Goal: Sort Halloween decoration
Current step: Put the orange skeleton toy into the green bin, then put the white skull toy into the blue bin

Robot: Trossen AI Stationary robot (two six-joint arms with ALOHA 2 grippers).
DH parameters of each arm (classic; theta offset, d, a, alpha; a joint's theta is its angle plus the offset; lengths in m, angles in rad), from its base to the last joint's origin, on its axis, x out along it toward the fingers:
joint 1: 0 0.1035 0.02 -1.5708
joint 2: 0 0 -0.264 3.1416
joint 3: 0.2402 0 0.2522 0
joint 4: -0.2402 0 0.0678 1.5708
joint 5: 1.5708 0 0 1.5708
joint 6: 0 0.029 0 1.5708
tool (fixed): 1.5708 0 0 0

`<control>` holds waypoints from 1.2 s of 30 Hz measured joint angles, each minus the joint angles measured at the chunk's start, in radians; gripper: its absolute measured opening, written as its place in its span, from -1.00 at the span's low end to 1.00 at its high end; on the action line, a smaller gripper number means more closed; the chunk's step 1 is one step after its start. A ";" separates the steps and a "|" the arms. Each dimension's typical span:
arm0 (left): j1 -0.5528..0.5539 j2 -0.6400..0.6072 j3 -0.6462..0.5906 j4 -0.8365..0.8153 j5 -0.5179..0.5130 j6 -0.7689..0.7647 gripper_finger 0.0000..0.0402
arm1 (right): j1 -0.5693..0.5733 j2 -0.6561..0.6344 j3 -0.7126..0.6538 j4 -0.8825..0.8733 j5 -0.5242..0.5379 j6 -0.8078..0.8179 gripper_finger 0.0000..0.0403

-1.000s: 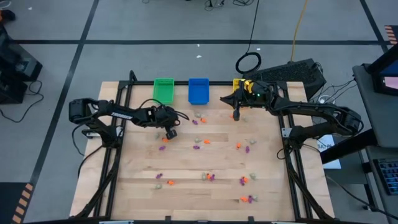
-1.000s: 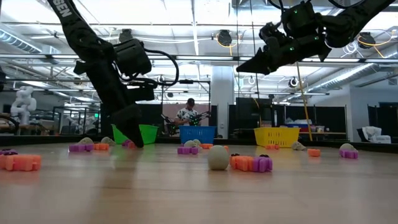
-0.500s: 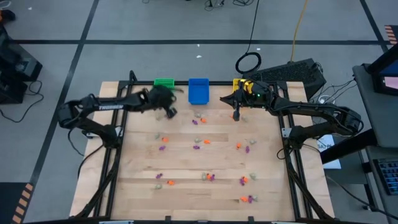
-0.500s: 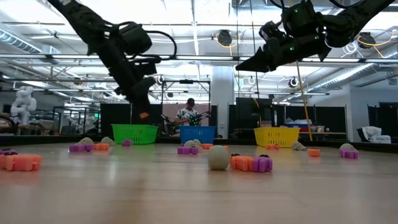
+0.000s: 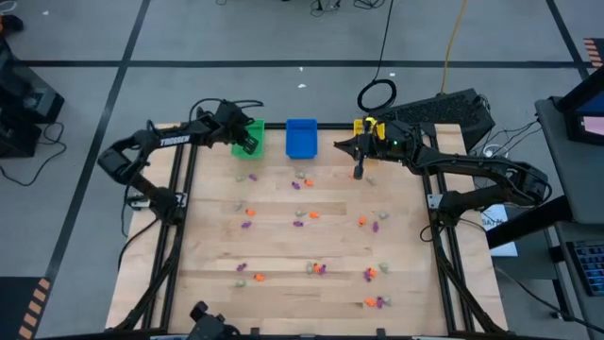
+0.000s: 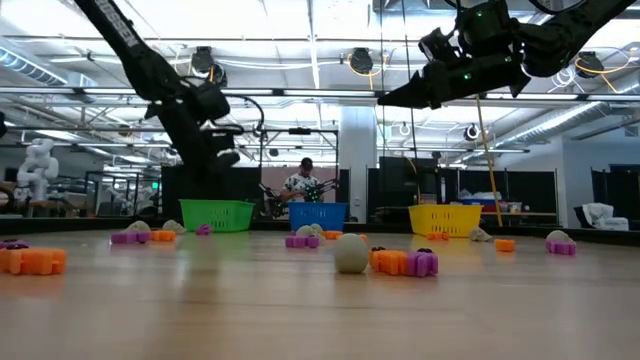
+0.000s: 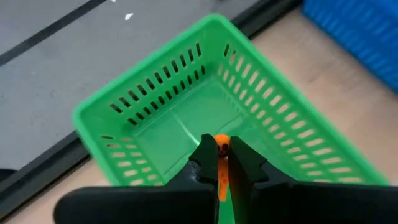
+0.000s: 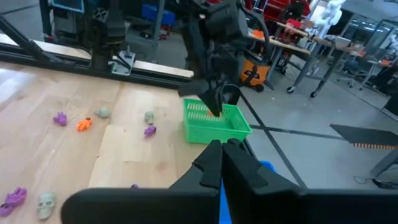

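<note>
High view: trinkets [image 5: 311,269] lie scattered across the worktop [image 5: 283,241]. Left tool [image 7: 219,163] hangs above the green bin [image 7: 186,106], pinching one orange trinket [image 7: 220,148]. Right tool [image 5: 358,174], closed and empty, hovers beside the yellow bin [image 5: 362,127].

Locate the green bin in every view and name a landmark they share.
High: green bin at the table's far edge, left pincer over it.
Low: left of centre.
Left wrist: fills the centre.
Right wrist: middle.
Landmark: the blue bin beside it.
</note>
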State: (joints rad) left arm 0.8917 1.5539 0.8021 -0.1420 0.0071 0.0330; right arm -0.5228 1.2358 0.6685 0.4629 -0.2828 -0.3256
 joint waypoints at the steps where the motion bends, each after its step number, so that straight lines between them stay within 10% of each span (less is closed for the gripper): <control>1: 0.000 0.015 0.000 0.009 0.001 0.003 -0.97 | 0.000 0.000 0.000 0.000 0.000 0.006 -1.00; 20: -0.016 0.039 0.009 0.082 -0.037 0.030 -0.40 | 0.008 0.000 0.000 -0.063 0.103 0.107 -1.00; 36: -0.146 -0.174 -0.284 0.588 -0.039 0.001 -0.97 | 0.077 0.063 0.009 -0.034 0.104 0.177 -0.55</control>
State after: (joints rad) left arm 0.7457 1.3802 0.5184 0.4460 -0.0319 0.0339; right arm -0.4462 1.2988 0.6774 0.4287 -0.1787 -0.1490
